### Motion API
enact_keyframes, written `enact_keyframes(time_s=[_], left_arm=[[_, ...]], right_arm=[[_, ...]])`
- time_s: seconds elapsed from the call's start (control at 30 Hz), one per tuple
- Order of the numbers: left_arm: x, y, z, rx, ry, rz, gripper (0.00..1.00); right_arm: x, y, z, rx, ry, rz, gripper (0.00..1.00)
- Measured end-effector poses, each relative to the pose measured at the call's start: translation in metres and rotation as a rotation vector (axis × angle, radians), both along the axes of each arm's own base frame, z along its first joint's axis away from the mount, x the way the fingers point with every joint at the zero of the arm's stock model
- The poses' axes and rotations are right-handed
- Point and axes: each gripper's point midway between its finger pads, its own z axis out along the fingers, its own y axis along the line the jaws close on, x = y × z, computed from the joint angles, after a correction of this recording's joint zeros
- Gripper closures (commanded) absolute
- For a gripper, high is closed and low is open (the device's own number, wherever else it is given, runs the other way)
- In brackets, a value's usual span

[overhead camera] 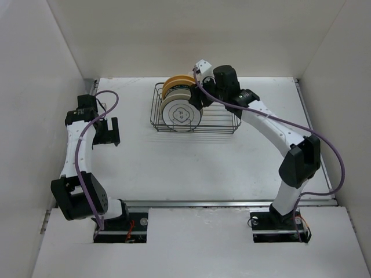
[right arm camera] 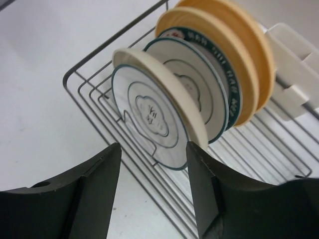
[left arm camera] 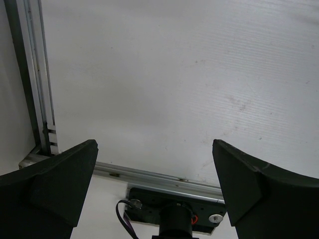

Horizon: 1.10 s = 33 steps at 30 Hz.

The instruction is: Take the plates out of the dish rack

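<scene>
The dark wire dish rack (overhead camera: 223, 120) stands at the back centre of the table. Several plates stand upright in it. Foremost is the white plate with a thin dark ring and centre emblem (overhead camera: 181, 114) (right arm camera: 147, 119). Behind it are the cream plate (right arm camera: 167, 92), the plate with a lettered dark-teal rim (right arm camera: 230, 79), and two yellow-orange plates (overhead camera: 175, 83) (right arm camera: 251, 45). My right gripper (overhead camera: 195, 99) (right arm camera: 152, 149) is open, its fingers on either side of the front plate's upper edge and holding nothing. My left gripper (overhead camera: 108, 132) (left arm camera: 154, 147) is open and empty at the left.
A white plastic holder (right arm camera: 294, 74) is clipped to the rack's far long side. White walls enclose the table on the left, back and right. A metal rail (left arm camera: 149, 174) runs along the near edge, with the left arm's base (left arm camera: 174, 211) on its near side.
</scene>
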Motion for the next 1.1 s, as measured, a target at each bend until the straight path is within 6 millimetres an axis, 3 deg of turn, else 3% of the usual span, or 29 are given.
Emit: enact_keyframes(time_s=[0.07,0.27,0.43,0.77,1.1], left_arm=[[0.0,0.0,0.0,0.0,0.0,0.0,0.0],[0.0,0.001,0.0,0.003,0.002,0.001,0.0],[0.0,0.002,-0.001,0.009,0.006,0.003,0.0],[0.0,0.002,-0.002,0.011,0.012,0.005,0.0],[0.0,0.002,-0.002,0.011,0.012,0.005,0.0]], right_arm=[[-0.005,0.003,-0.01,-0.01,0.028,0.026,0.48],[-0.001,0.01,-0.05,-0.044,0.106,0.045,0.48],[0.01,0.005,-0.082,-0.099,0.151,-0.015,0.48],[0.024,-0.009,-0.086,-0.122,0.144,-0.138,0.45],[0.03,0.0,-0.1,-0.124,0.155,-0.146,0.45]])
